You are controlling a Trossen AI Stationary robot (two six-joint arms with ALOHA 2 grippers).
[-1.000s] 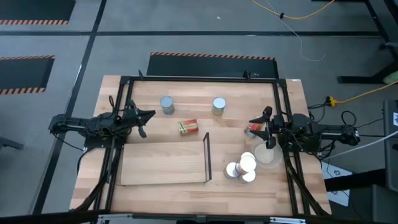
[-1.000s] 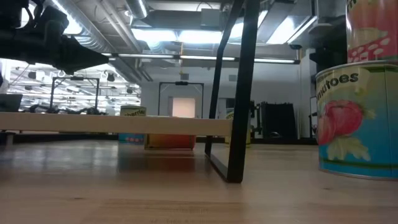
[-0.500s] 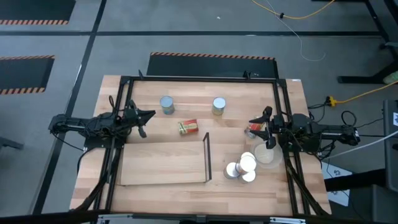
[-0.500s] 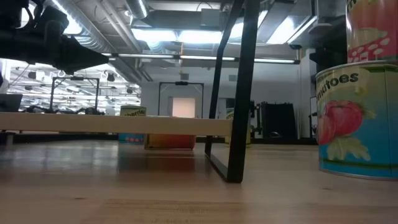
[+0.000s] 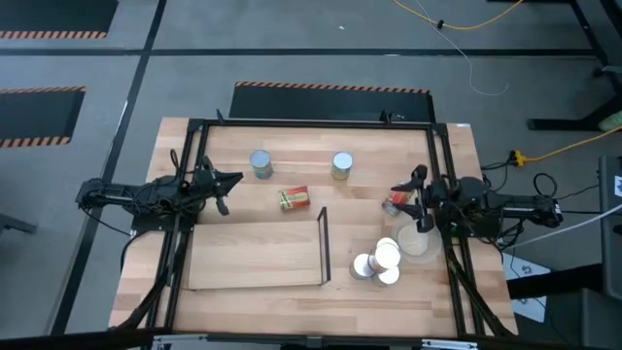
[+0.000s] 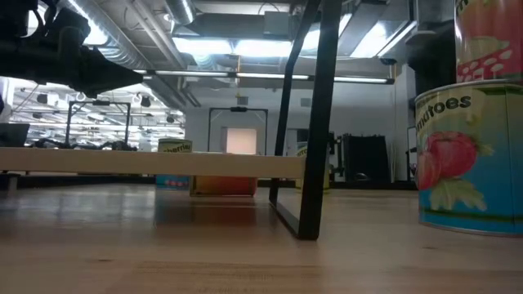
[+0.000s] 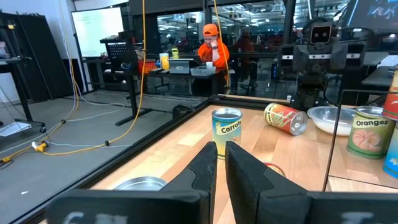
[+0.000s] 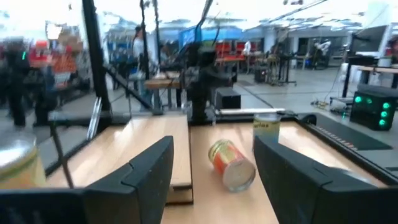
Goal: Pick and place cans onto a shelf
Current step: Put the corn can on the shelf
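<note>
Two cans stand upright at the far side, one (image 5: 260,163) left of the other (image 5: 341,165), and a red-and-yellow can (image 5: 293,198) lies on its side nearer the shelf. Another can (image 5: 394,202) lies on its side just in front of my right gripper (image 5: 403,194), which is open, level and touches nothing. Several cans (image 5: 379,262) stand stacked at the near right. The shelf (image 5: 255,255) stands on the table, its black frame (image 5: 323,245) upright at its right end. My left gripper (image 5: 228,183) hovers shut at the table's left, holding nothing.
A whitish bowl sits beside the stacked cans, under my right arm. A black frame (image 5: 311,122) runs around the table's edges. Bare tabletop lies along the near edge. A person in orange (image 7: 214,50) sits far beyond the table.
</note>
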